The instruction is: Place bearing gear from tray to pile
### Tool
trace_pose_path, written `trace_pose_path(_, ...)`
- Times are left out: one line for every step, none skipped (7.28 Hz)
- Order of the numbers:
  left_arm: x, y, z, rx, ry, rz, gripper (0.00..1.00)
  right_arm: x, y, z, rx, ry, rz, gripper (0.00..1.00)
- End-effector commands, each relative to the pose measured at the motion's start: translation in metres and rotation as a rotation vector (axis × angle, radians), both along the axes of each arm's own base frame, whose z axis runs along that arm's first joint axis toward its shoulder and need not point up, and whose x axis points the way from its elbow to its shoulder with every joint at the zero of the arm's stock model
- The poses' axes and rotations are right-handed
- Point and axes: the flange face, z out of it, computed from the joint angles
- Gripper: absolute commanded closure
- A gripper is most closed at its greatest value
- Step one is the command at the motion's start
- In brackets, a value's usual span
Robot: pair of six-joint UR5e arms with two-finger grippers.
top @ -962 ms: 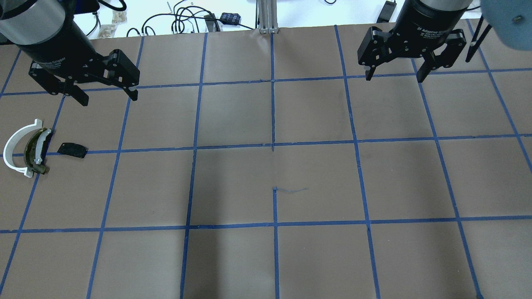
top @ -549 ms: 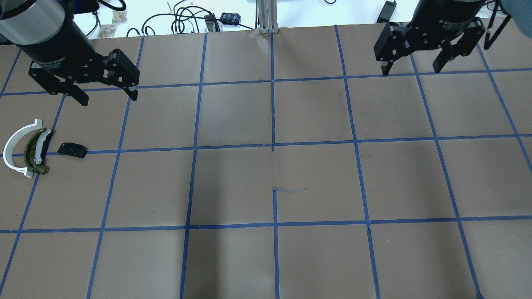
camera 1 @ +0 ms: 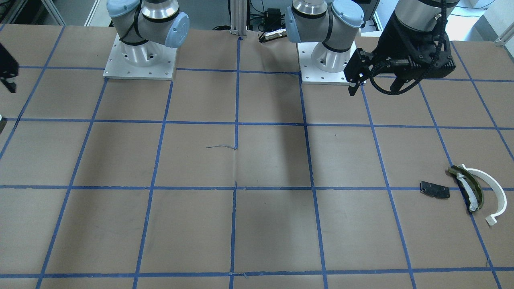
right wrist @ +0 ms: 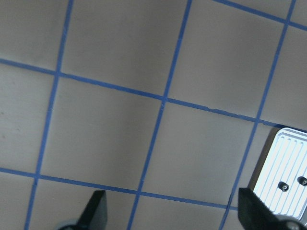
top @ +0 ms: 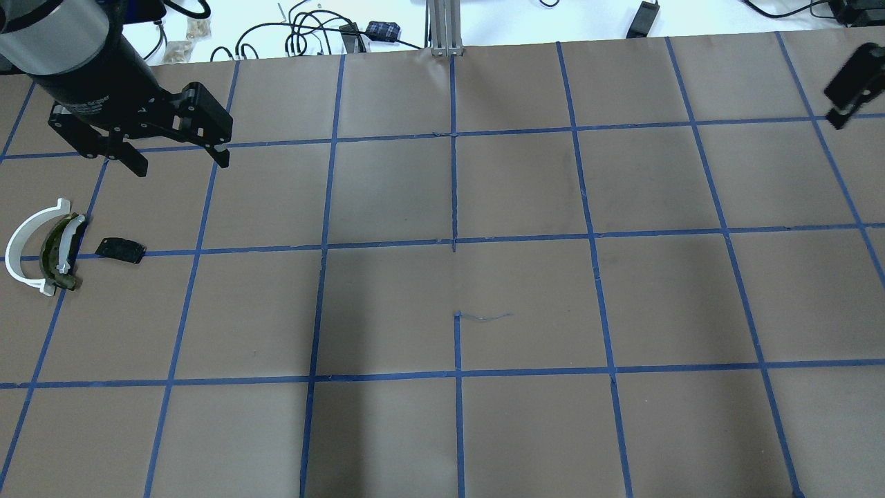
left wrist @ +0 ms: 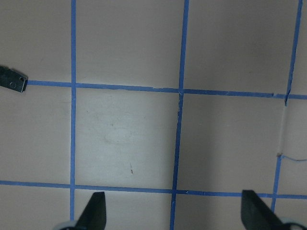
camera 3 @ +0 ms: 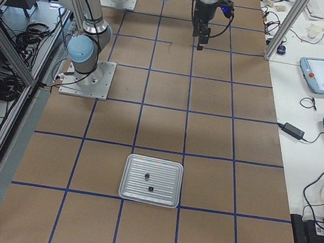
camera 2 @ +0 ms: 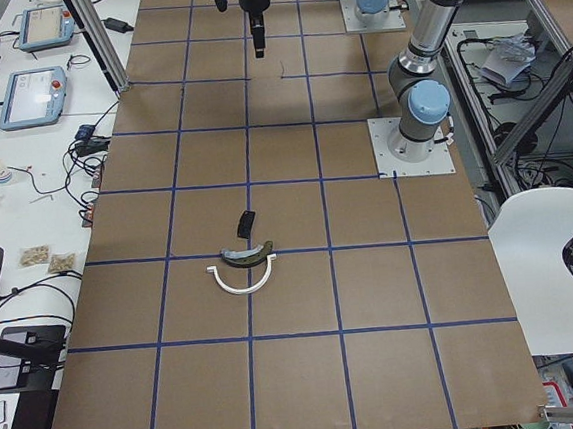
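A wide stretch of table is left between the pile at the left end and the tray at the right. Near the pile, the left gripper is held spread.

Your left claw hangs spread and empty in the overhead view's upper left; your right claw, also spread and empty, sits at its upper right edge.

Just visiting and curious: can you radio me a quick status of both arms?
Left gripper open, empty, hovering near pile. Right gripper open, empty, tray at its camera's edge. Two small dark parts on tray. Nothing seen in the way.
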Motion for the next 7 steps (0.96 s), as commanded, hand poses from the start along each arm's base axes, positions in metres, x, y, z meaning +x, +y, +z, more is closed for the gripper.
trace_pose_path(0.000,-0.001,0.000,0.000,0.001,0.000,0.00,-0.152,0.015,-0.049,0.062,-0.088,0.125,0.10)
trace_pose_path(0.000,0.001,0.000,0.000,0.000,0.000,0.00,-0.190,0.004,-0.082,0.055,-0.085,0.225,0.10)
trace_pose_path(0.000,0.000,-0.001,0.002,0.001,0.000,0.00,-0.223,0.016,-0.104,0.074,-0.111,0.315,0.11)
trace_pose_path(0.000,0.000,-0.001,0.002,0.001,0.002,0.00,-0.245,0.026,-0.129,0.080,-0.129,0.343,0.13)
trace_pose_path(0.000,0.002,0.000,0.000,0.000,0.002,0.00,-0.262,0.036,-0.158,0.074,-0.119,0.337,0.16)
trace_pose_path(0.000,0.002,0.000,-0.001,-0.001,0.000,0.00,-0.296,0.064,-0.197,0.055,-0.094,0.352,0.20)
trace_pose_path(0.000,0.000,-0.001,0.002,0.001,0.002,0.00,-0.308,0.080,-0.235,0.004,-0.070,0.398,0.20)
